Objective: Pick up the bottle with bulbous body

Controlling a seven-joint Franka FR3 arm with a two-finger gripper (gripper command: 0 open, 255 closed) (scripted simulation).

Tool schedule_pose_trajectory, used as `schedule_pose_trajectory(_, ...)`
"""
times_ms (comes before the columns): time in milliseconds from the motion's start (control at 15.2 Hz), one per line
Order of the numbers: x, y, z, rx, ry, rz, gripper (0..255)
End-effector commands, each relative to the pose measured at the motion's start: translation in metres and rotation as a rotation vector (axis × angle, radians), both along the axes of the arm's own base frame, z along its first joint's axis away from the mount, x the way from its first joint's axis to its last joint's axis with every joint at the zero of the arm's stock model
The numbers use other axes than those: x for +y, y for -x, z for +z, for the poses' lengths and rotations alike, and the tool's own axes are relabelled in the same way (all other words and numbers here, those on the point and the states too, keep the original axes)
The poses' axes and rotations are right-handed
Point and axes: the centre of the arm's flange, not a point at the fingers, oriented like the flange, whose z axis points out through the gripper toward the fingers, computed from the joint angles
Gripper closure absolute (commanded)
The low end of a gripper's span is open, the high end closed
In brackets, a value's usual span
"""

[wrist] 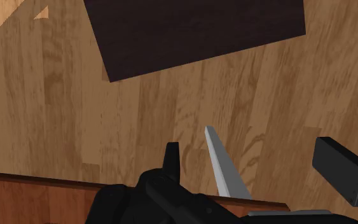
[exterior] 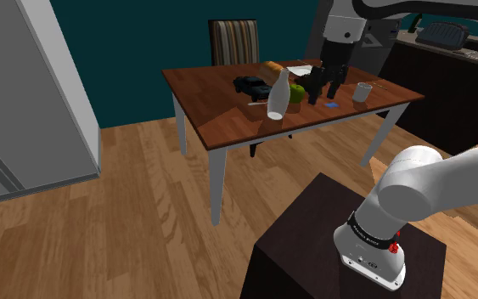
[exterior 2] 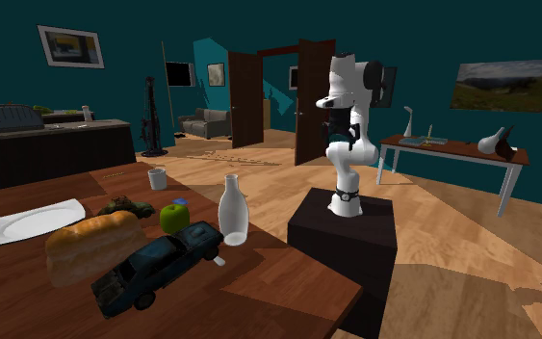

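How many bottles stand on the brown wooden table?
1. The white bottle stands upright near the edge of the table that faces the robot's stand, beside the green apple and close to the dark toy car.

The table [exterior: 216,100] hides half the chair [exterior: 234,40], and the wrist view's edge crops one pincer [exterior: 328,90] finger [wrist: 346,178].

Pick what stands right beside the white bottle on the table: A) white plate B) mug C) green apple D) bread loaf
C: the green apple sits right next to the upright white bottle, while the mug, plate and loaf lie farther off.
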Motion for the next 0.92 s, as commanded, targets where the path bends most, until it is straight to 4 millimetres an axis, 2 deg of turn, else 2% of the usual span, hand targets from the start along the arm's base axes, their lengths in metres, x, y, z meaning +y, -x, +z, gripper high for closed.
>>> schedule_pose_trajectory(0,0.000,0.000,0.000,0.000,0.000,0.000,0)
schedule_pose_trajectory(858,-0.119,-0.118,-0.022,-0.009,0.015,0.034,0)
